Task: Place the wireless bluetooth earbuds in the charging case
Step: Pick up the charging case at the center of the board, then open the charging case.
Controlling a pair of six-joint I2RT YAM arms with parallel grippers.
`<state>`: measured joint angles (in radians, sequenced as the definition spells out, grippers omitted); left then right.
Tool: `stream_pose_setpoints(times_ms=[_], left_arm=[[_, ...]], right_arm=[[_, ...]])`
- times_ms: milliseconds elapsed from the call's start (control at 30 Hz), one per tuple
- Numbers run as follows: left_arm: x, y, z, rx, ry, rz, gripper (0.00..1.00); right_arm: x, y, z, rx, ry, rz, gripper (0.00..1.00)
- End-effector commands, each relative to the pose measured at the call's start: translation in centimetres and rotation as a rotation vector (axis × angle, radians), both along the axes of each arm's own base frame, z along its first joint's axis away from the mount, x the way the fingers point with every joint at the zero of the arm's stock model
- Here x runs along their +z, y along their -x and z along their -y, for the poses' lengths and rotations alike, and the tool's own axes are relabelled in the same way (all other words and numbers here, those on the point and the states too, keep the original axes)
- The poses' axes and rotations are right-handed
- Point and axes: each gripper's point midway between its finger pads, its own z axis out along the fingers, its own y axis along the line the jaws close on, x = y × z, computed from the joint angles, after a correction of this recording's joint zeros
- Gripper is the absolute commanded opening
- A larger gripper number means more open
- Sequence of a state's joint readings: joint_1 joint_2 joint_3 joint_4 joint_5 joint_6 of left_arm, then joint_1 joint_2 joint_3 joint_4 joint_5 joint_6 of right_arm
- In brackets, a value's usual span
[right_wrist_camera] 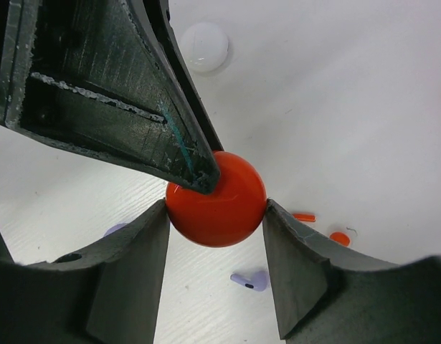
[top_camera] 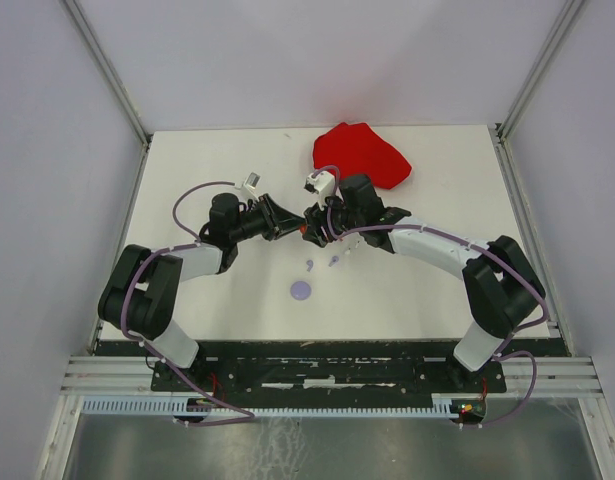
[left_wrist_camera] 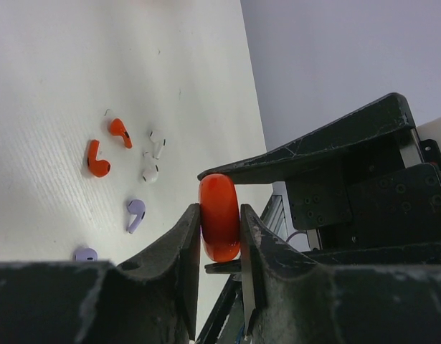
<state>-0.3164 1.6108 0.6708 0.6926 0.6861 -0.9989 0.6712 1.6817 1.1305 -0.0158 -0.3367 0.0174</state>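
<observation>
Our left hand [left_wrist_camera: 220,231] clamps the red case [left_wrist_camera: 219,204] and our right hand is letting go of it; we judge the next move is prying it open for the red earbuds [left_wrist_camera: 98,159].

1. Left wrist view: the glossy red round plastic charging case [left_wrist_camera: 219,215] has its lower edge hidden between the dark fingers [left_wrist_camera: 170,265] of the left gripper [left_wrist_camera: 220,228]. A small lilac piece [left_wrist_camera: 85,254] is cut off by one finger's edge; what it is cannot be told.
2. Right wrist view: a glossy white round case [right_wrist_camera: 206,44] is partly covered by the left gripper's finger. A lilac shape [right_wrist_camera: 118,229] and a tiny red earbud [right_wrist_camera: 340,237] are partly hidden behind the fingers [right_wrist_camera: 120,287] of the right gripper [right_wrist_camera: 216,211].
3. Overhead view: the red case is almost wholly hidden where both grippers meet. The wireless bluetooth earbuds [top_camera: 334,260] are small lilac and white shapes on the white table [top_camera: 437,290].
</observation>
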Motion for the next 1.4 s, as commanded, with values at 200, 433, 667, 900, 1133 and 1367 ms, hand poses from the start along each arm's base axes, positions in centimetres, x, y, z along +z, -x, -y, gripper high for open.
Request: stream_pose_setpoints(times_ms=[200,433,667,900,1133,1367], left_arm=[[2.1,-1.7,0.4,0.040,0.048,0.048,0.03],[2.7,-3.1,0.6,0.078,0.101,0.032,0.03],[4.5,-3.4,0.9,0.086,0.236,0.023,0.03],[5.2,-3.0,1.0,0.075,0.272,0.026,0.03],[5.8,-2.4,1.3,0.047,0.294,0.030,0.03],[5.7,-1.6,1.6,0.028,0.296,0.028,0.03]], right_arm=[[6.7,-0.7,0.5,-0.047,-0.123,0.080,0.91],[10.2,-3.0,5.1,-0.378,-0.173,0.073,0.99],[8.4,-3.5,7.1,-0.538,-0.101,-0.024,0.99],[7.1,-3.7,6.7,-0.534,-0.082,-0.051,0.99],[6.1,-4.2,6.2,-0.531,-0.078,-0.068,0.99],[5.6,-4.6,5.7,-0.524,-0.078,-0.076,0.99]])
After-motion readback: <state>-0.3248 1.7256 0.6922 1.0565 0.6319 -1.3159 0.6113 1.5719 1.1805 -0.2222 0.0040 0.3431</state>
